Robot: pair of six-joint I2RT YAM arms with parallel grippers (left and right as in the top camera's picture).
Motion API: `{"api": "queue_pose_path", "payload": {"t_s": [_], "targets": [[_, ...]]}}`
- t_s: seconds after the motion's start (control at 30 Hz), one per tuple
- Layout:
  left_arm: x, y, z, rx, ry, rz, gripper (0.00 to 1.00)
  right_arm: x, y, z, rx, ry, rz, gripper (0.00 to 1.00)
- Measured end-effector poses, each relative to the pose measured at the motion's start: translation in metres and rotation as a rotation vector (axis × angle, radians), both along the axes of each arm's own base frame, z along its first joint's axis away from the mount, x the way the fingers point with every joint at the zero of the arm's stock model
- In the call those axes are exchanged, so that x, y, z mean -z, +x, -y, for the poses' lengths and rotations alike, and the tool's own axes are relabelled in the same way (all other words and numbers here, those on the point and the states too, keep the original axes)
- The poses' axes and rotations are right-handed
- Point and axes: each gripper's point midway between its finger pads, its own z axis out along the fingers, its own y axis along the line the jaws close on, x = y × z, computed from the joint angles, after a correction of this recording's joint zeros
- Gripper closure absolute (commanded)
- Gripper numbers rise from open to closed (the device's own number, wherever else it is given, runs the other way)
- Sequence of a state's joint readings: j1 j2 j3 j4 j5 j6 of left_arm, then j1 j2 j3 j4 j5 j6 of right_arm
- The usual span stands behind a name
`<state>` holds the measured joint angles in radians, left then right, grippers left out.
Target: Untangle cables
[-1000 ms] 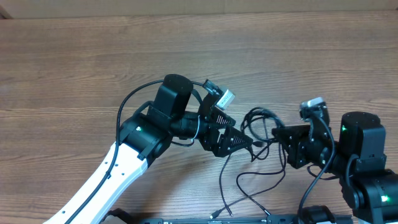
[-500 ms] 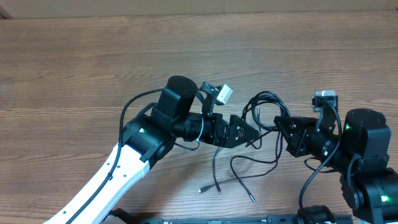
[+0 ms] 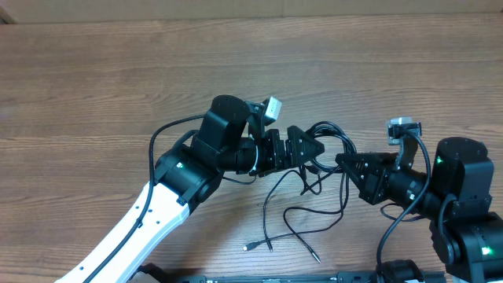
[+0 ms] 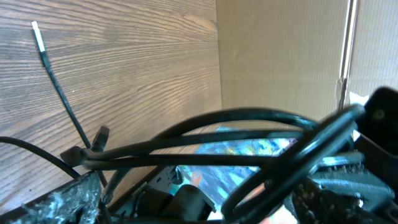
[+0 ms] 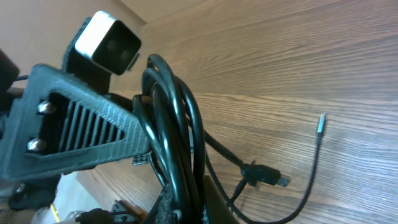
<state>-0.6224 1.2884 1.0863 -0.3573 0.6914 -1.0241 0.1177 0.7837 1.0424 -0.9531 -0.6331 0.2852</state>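
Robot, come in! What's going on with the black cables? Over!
Right hand shut on cables. Left hand open, loops between its fingers. Plug ends hang above table. No obstacle seen. Over.

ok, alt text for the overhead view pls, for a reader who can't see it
Two robot arms meet at a tangle of thin black cables held above a wooden table. The right gripper is shut on the bundle, and the left gripper is open with loops passing between its fingers. Loose ends with small plugs trail toward the bottom edge.

White-shelled left arm (image 3: pixel 137 220), black joints
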Motion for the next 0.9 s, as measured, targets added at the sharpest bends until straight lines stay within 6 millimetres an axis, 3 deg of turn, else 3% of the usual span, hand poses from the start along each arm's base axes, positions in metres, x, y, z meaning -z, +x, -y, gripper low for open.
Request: {"api": "queue_pose_path", "payload": {"t_s": [0.07,0.13,0.33,0.37,0.6,0.63,0.77,0.8,0.9], "targets": [[-0.002,0.001,0.003,-0.012,-0.008,-0.006,0.30,-0.001,-0.002,-0.002,-0.015,0.011,-0.001,0.96],[-0.004,-0.001,0.006,-0.009,-0.018,-0.005,0.38,-0.002,-0.003,-0.003,-0.020,0.016,-0.004,0.96],[-0.005,-0.003,0.017,0.006,-0.033,0.001,0.91,-0.001,-0.005,-0.005,-0.032,0.023,-0.015,0.96],[-0.005,-0.004,0.017,0.009,-0.032,0.001,0.96,0.000,-0.006,-0.005,-0.031,0.023,-0.020,0.96],[-0.004,-0.004,0.018,0.019,-0.027,0.018,0.96,0.007,-0.008,-0.002,-0.015,0.007,-0.053,0.96],[-0.004,-0.004,0.018,0.025,-0.024,0.033,0.96,0.008,-0.009,-0.002,-0.016,0.006,-0.060,0.89],[-0.002,-0.001,0.017,0.061,0.011,0.166,0.96,0.015,-0.013,0.001,-0.009,-0.012,-0.087,0.29],[-0.002,0.000,0.017,0.066,0.017,0.187,0.96,0.017,-0.014,0.001,-0.014,-0.019,-0.092,0.22],[0.009,0.001,0.012,0.117,0.092,0.313,0.96,0.022,-0.018,0.002,-0.031,-0.053,-0.091,0.19]]}}
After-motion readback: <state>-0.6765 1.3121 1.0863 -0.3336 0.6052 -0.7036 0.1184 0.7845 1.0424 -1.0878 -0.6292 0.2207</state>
